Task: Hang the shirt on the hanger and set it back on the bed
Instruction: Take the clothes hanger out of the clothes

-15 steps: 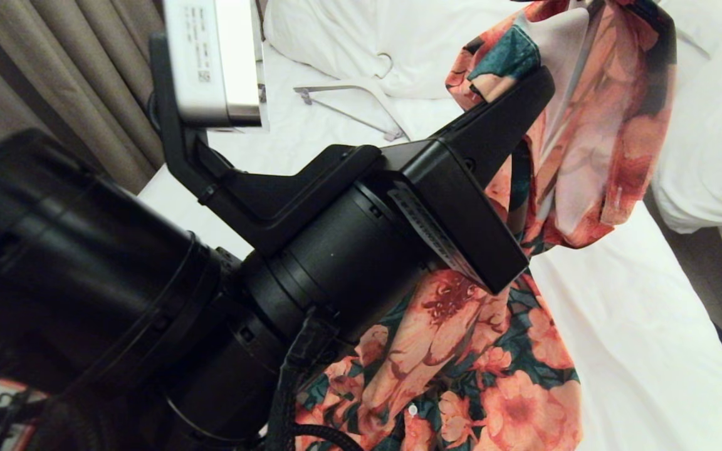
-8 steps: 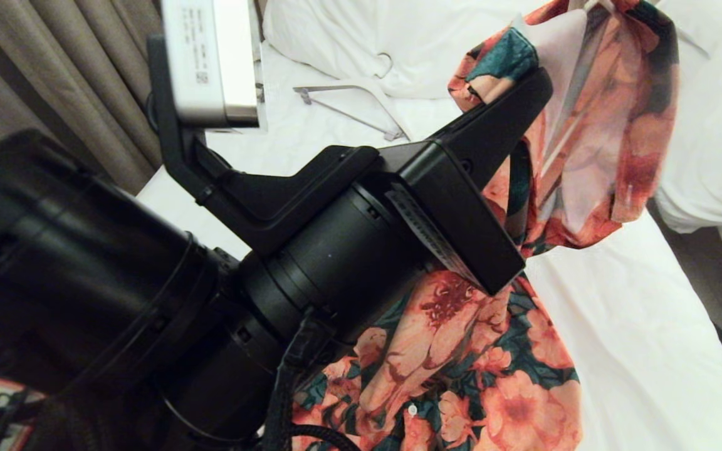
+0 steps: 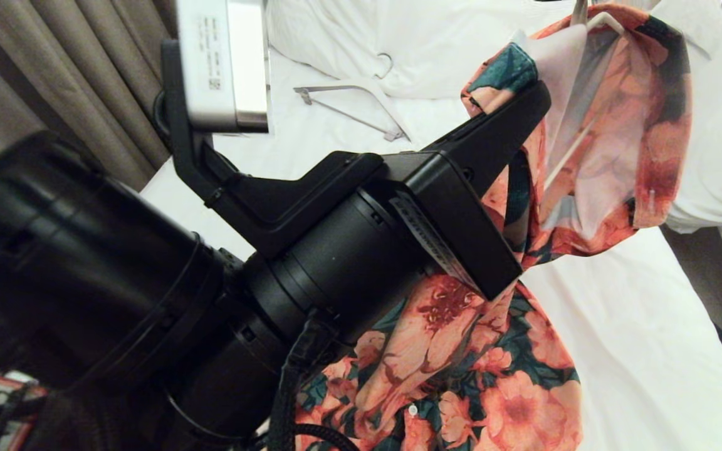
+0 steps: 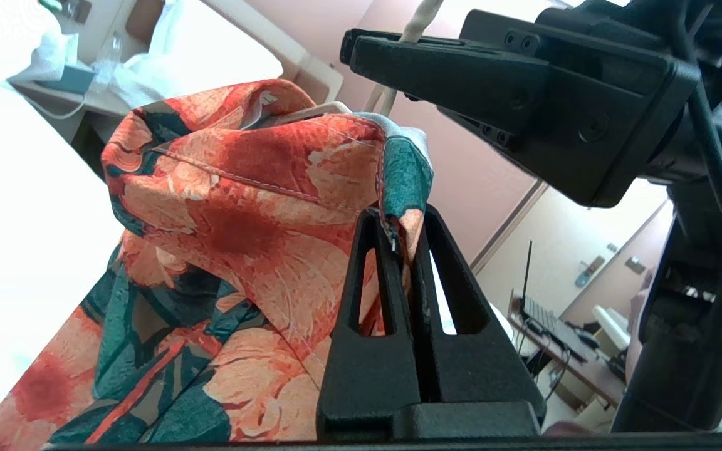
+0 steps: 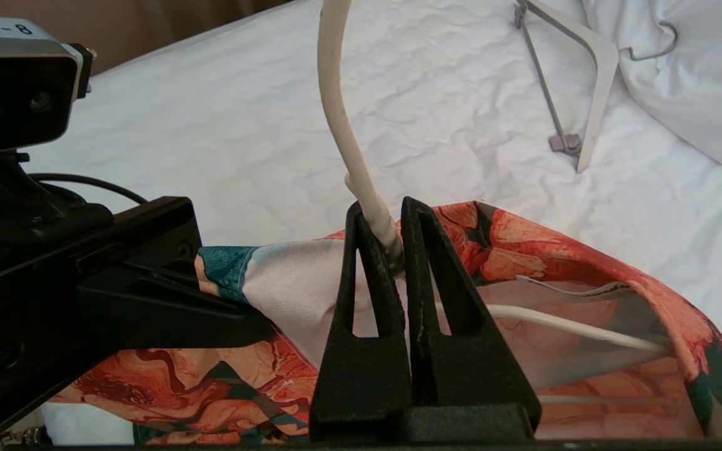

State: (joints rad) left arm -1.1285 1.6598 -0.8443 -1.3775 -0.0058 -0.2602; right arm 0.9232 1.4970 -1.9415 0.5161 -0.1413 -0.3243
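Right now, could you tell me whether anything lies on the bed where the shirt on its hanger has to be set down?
A second hanger lies near the pillows; the nearer sheet of the bed under the shirt shows nothing else.

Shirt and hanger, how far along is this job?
Done: the hanger is partly inside the shirt. In hand: the right end effector grips the hanger's neck, and the left end effector pinches a shirt edge. Left: finish draping, then set it on the bed.

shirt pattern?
Shirt: large coral-orange flowers on dark green and brown; clearest in the head view.
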